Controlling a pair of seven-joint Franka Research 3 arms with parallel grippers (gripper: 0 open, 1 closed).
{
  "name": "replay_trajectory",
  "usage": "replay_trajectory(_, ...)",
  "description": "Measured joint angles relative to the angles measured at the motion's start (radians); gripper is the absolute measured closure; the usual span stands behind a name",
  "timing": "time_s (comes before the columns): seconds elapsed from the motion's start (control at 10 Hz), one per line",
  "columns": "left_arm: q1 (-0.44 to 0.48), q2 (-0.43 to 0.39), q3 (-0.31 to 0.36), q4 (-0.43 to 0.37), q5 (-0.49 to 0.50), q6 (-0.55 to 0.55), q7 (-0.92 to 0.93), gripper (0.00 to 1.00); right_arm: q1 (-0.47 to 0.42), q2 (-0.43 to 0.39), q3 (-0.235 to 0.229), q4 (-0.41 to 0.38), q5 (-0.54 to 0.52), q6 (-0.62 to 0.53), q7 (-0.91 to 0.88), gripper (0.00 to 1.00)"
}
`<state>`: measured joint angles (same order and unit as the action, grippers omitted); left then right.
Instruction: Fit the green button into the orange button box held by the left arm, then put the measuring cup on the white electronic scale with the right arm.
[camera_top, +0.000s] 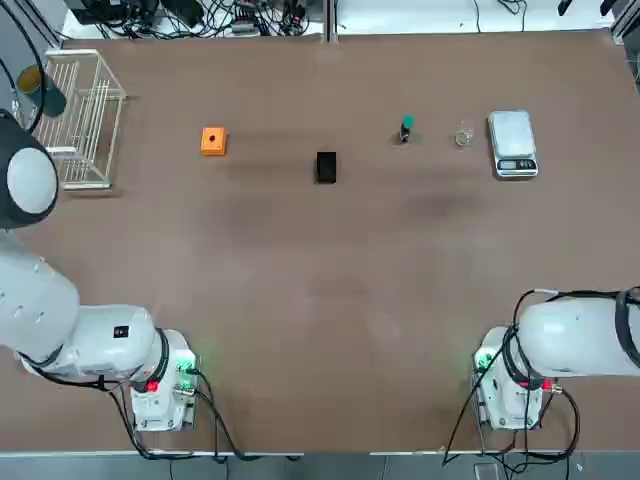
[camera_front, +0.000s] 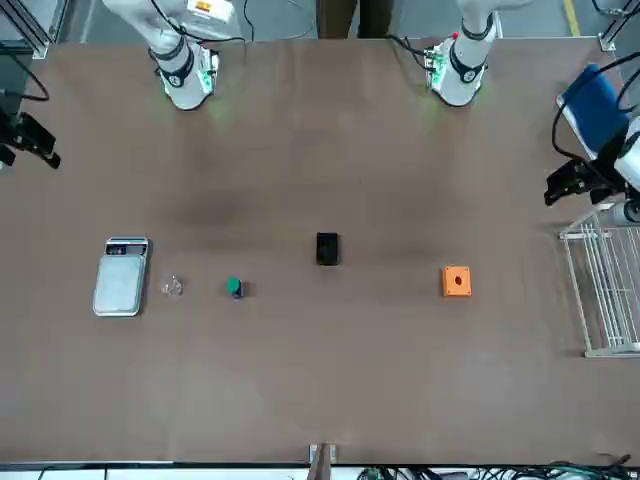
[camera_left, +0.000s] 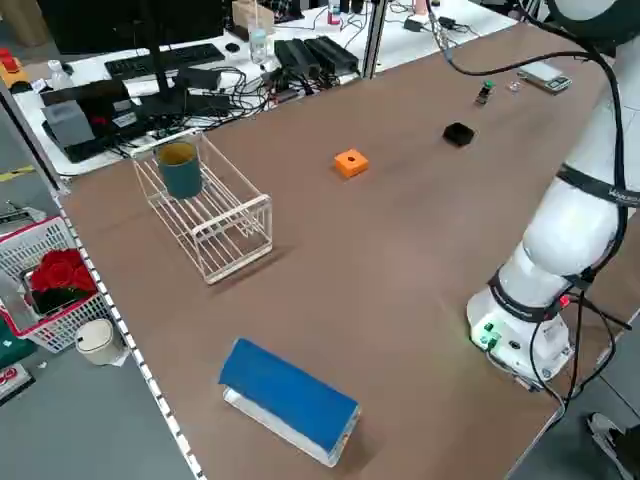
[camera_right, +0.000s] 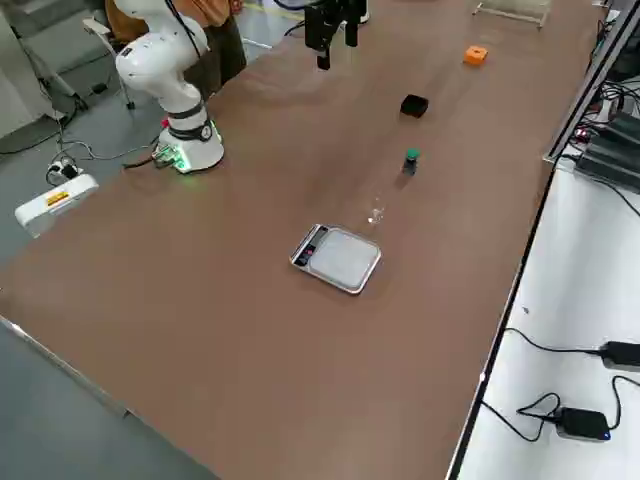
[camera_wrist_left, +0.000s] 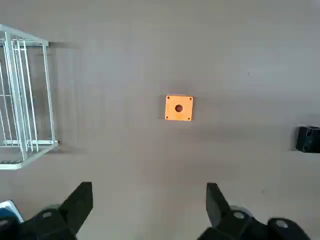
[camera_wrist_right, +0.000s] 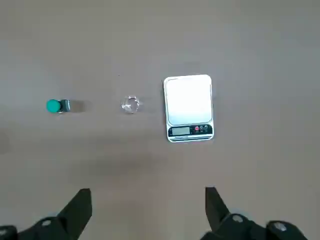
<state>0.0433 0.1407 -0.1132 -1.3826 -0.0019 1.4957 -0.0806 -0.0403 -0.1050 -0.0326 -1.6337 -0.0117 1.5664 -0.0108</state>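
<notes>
The orange button box (camera_top: 213, 141) sits on the table's far left part, its round hole facing up (camera_wrist_left: 178, 108). The green button (camera_top: 405, 128) stands upright right of centre (camera_wrist_right: 58, 106). Beside it stands the clear measuring cup (camera_top: 463, 135), and just beyond that the white electronic scale (camera_top: 513, 144) with an empty plate (camera_wrist_right: 188, 106). My left gripper (camera_wrist_left: 149, 202) hangs open high above the table, short of the box. My right gripper (camera_wrist_right: 147, 205) hovers open, high and short of the cup and scale. Neither holds anything.
A small black block (camera_top: 326, 167) lies between the box and the button. A white wire rack (camera_top: 85, 115) holding a teal cup (camera_left: 181, 168) stands at the far left edge. A blue-topped box (camera_left: 290, 400) rests near the left arm's side.
</notes>
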Motion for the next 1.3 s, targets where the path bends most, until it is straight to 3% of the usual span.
replay_trajectory(0.4,0.008,0.004,0.001,0.0,0.0,0.011,0.006,0.0,0.019,0.009,0.028,-0.012,0.002,-0.008,0.013,0.0)
replay_trajectory(0.6,0.009,0.032,0.002,0.0,0.0,0.051,0.019,0.0,0.037,0.052,0.095,-0.021,0.013,0.061,0.108,0.0)
replay_trajectory(0.9,0.01,0.115,0.003,-0.004,0.0,0.153,0.024,0.0,0.069,0.222,0.229,-0.038,0.02,0.291,0.311,0.0)
replay_trajectory(1.1,0.003,0.192,0.003,-0.01,0.0,0.245,0.021,0.0,0.127,0.353,0.256,-0.039,-0.002,0.435,0.415,0.0)
replay_trajectory(1.3,-0.006,0.269,0.001,-0.021,0.0,0.324,0.017,0.0,0.189,0.473,0.258,-0.039,-0.092,0.528,0.532,0.0)
